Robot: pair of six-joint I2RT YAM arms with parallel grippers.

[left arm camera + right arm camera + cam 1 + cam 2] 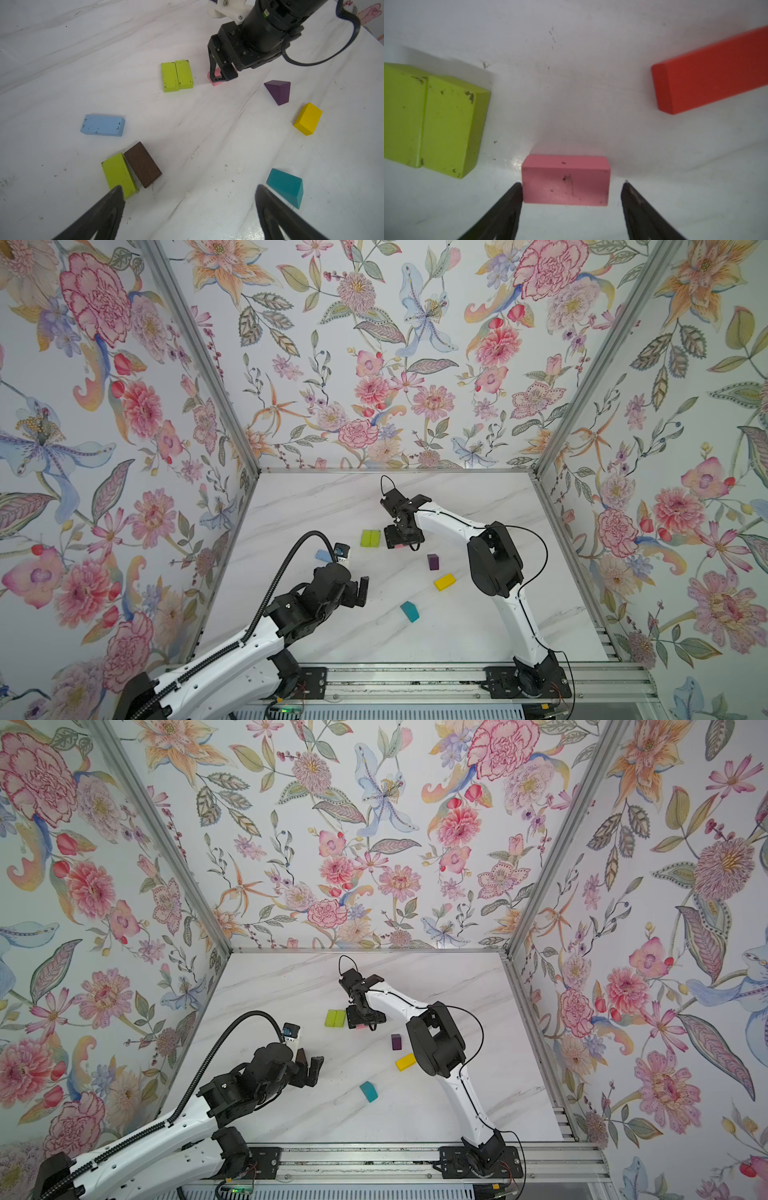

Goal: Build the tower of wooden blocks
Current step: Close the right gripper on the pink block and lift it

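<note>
My right gripper (572,182) points down at the table and straddles a pink block (565,180). It is open: one finger touches the block's side, the other stands a little off it. Two lime green blocks (370,538) lie flat side by side just left of it, and a red block (712,72) lies on its other side. My left gripper (189,187) hangs wide open and empty above the table. A third lime green block (118,174) and a brown block (143,164) lie touching near one of its fingers. No tower shows in any view.
A light blue block (102,125) lies near the left arm. Purple (433,561), yellow (444,581) and teal (409,611) blocks lie scattered between the two arms. Flowered walls enclose the white marble table (478,497) on three sides.
</note>
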